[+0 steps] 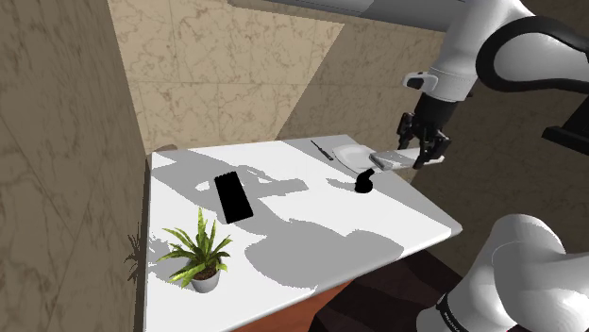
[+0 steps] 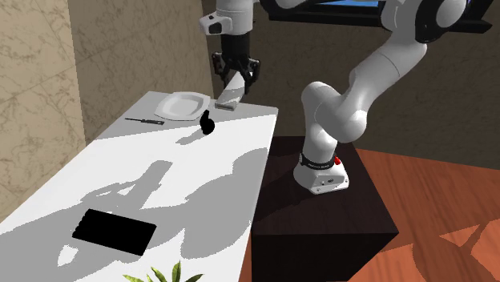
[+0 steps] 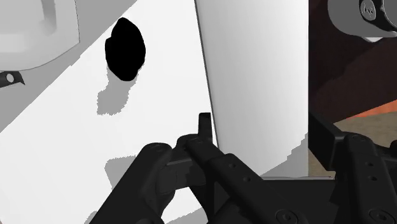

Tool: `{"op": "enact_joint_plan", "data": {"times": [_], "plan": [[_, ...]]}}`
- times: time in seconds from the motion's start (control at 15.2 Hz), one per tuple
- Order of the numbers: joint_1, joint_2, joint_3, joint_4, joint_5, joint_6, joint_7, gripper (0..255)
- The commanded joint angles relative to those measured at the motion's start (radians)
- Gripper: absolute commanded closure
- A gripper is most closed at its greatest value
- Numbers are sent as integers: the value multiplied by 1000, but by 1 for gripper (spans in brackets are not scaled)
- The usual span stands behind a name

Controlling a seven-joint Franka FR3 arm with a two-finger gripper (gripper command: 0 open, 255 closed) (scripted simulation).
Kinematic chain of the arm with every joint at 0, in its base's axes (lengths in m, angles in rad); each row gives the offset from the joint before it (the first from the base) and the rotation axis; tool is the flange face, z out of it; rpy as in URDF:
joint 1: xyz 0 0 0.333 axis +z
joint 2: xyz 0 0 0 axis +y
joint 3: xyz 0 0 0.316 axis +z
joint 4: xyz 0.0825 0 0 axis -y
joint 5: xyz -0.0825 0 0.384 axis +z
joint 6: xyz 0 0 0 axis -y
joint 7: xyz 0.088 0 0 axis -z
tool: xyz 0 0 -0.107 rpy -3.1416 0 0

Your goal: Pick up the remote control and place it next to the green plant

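Gripper [image 1: 422,149]: fingers clamped on remote [image 2: 229,96], a grey slab held tilted in the air above the table's [image 1: 406,222] corner by the plate [image 1: 351,154]; its upper end is hidden between the fingers. Near that corner: black lump [image 1: 364,182], form unclear; thin stick [image 1: 321,149]. Mid-table: flat black slab [image 1: 232,196]. Opposite end: potted plant [image 1: 196,250], well apart from remote.

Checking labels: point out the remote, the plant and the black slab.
remote [image 2: 228,98], second exterior view, its grey face.
plant [image 1: 195,247], shoulder view, its leaves.
black slab [image 1: 232,196], shoulder view, its middle.
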Motion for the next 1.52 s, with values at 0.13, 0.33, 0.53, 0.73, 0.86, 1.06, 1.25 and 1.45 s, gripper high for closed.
{"op": "enact_joint_plan", "data": {"times": [0.13,0.33,0.53,0.73,0.86,1.06,1.25,1.45], "plan": [[46,99,61,41,59,52,78,255],[76,182,102,85,96,85,130,255],[103,269,140,141,128,115,179,255],[126,360,176,206,153,138,225,255],[139,423,198,256,167,150,254,255],[158,519,229,338,183,162,297,255],[175,617,258,432,192,167,339,255],[191,719,284,537,196,163,380,255]]}}
